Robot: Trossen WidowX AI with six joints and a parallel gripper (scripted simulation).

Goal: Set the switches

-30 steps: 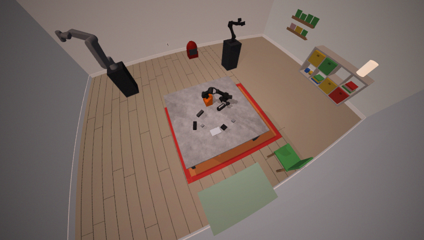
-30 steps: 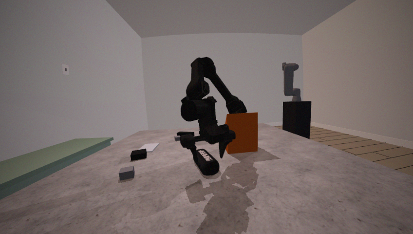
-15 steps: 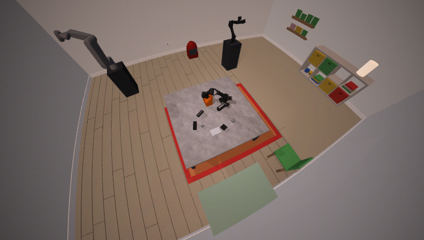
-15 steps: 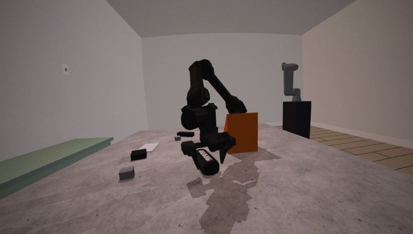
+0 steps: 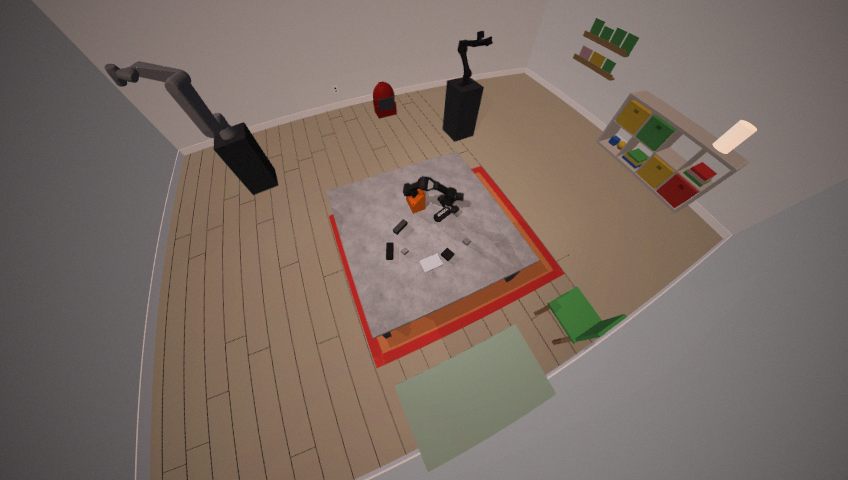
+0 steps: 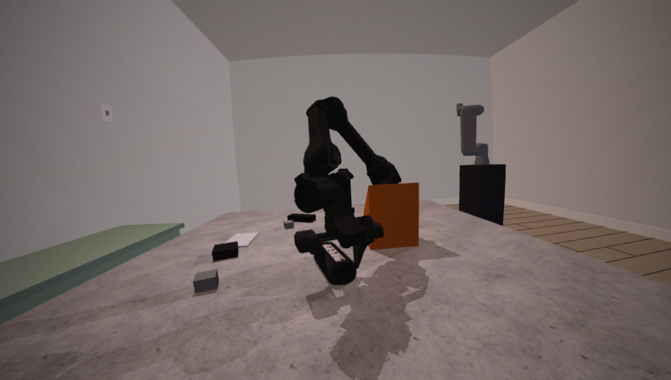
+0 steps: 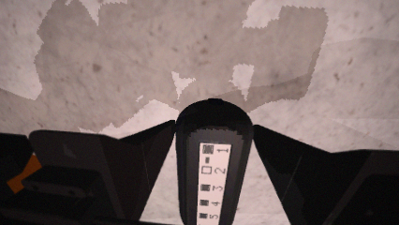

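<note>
The dark controller unit (image 5: 440,214) (image 6: 342,272) (image 7: 213,114) lies upside down on the bench (image 5: 380,297) (image 6: 471,320), its underside facing up. Its white label (image 6: 333,252) (image 7: 214,183) shows in the wrist view: square 1 filled, 2 empty, 3, 4 and 5 filled. Square 6 is cut off by the lower edge. A small dark dash sits between 1 and 2. My gripper (image 6: 340,264) (image 7: 214,127) is shut on the unit, one fingertip against each long side near its number 1 end. The rocker switches are hidden underneath.
An orange block (image 5: 415,202) (image 6: 395,216) stands under the arm. A black block (image 5: 447,254) (image 6: 225,251), a white plate (image 5: 430,262) (image 6: 244,239), small grey blocks (image 5: 466,241) (image 6: 206,281) and two dark bars (image 5: 399,226) (image 5: 389,251) lie farther off.
</note>
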